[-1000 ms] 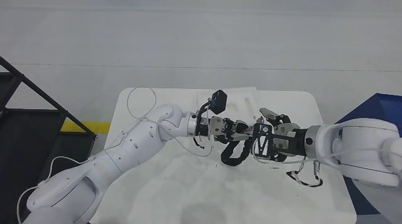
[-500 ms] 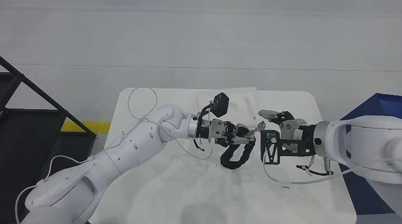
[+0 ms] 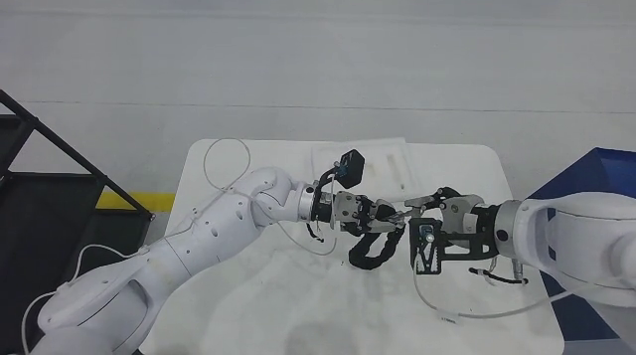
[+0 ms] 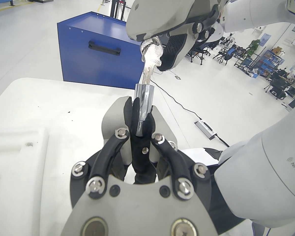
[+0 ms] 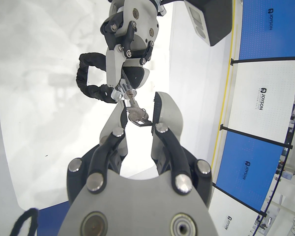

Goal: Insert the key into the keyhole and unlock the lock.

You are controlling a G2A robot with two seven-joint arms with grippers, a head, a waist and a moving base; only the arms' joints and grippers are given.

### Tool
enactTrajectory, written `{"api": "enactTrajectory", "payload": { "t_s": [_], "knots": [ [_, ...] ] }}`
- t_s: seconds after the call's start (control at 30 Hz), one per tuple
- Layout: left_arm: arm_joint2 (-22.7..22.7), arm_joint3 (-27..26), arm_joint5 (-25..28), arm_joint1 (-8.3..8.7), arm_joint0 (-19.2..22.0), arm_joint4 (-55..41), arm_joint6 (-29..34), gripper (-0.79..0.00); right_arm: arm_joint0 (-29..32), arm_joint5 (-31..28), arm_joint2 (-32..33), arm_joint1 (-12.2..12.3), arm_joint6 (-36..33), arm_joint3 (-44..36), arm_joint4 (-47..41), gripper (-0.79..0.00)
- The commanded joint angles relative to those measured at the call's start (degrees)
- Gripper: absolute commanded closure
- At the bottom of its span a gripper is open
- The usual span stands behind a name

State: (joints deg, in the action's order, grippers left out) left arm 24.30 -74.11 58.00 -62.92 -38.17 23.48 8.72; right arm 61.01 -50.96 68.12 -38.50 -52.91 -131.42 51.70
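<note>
- The left tool [image 4: 140, 110] is closed narrow on the lock [image 4: 143, 99]. It holds the chrome barrel above the bench [image 3: 288, 300] with the keyhole end facing outward, probably so the key can come straight in.
- The lock's black cable loop [image 5: 88, 74] hangs beside the barrel, away from the keyhole.
- The key [image 5: 137, 116] sits just right of the lock, tip at the keyhole. How deep it sits cannot be told.
- The right tool [image 5: 139, 105], right of the lock, is closing around the key's head, blade in line with the barrel, suited to pushing and turning.
</note>
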Motion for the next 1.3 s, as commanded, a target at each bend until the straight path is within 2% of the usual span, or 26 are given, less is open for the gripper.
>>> {"api": "enactTrajectory", "payload": {
  "t_s": [0.0, 0.23, 0.57, 1.07, 1.1, 1.13, 1.17, 1.27],
  "knots": [
    [-0.1, 0.0, 0.0, 0.04, 0.1, 0.0, -0.1, 0.0, 0.0, 0.1, 0.1, 0.0, 0.3, 0.0, -0.5, 0.0],
    [-0.6, -0.2, 0.0, 0.11, 0.3, 0.3, -0.4, 0.0, 0.7, 3.2, 1.2, 0.3, 1.0, 1.8, -5.8, 0.0],
    [-1.2, -0.3, 0.0, 0.1, 0.7, 1.3, -1.2, 0.0, 0.0, 11.9, 1.5, 0.7, -6.9, 3.8, -20.3, 0.0],
    [-1.1, -0.5, 0.0, 0.02, 1.0, 5.7, -4.9, 0.0, -0.2, 22.1, 2.1, 0.7, -9.0, 8.8, -36.4, 0.0],
    [-1.1, -0.5, 0.0, 0.01, 1.0, 6.1, -5.2, 0.0, -0.2, 22.2, 2.4, 0.7, -9.1, 9.1, -36.9, -0.139],
    [-1.1, -0.3, 0.0, 0.01, 1.0, 6.6, -5.4, 0.0, -0.1, 22.3, 2.6, 0.8, -9.2, 9.3, -37.2, -0.339],
    [-1.1, -0.1, 0.0, 0.02, 1.0, 7.1, -5.5, 0.0, -0.1, 22.3, 2.9, 0.8, -9.4, 9.4, -37.3, -0.785],
    [-1.2, 0.7, 0.0, 0.05, 0.9, 8.1, -5.4, 0.0, 0.5, 22.3, 4.0, 1.0, -9.4, 9.7, -36.9, -0.785]
  ]
}}
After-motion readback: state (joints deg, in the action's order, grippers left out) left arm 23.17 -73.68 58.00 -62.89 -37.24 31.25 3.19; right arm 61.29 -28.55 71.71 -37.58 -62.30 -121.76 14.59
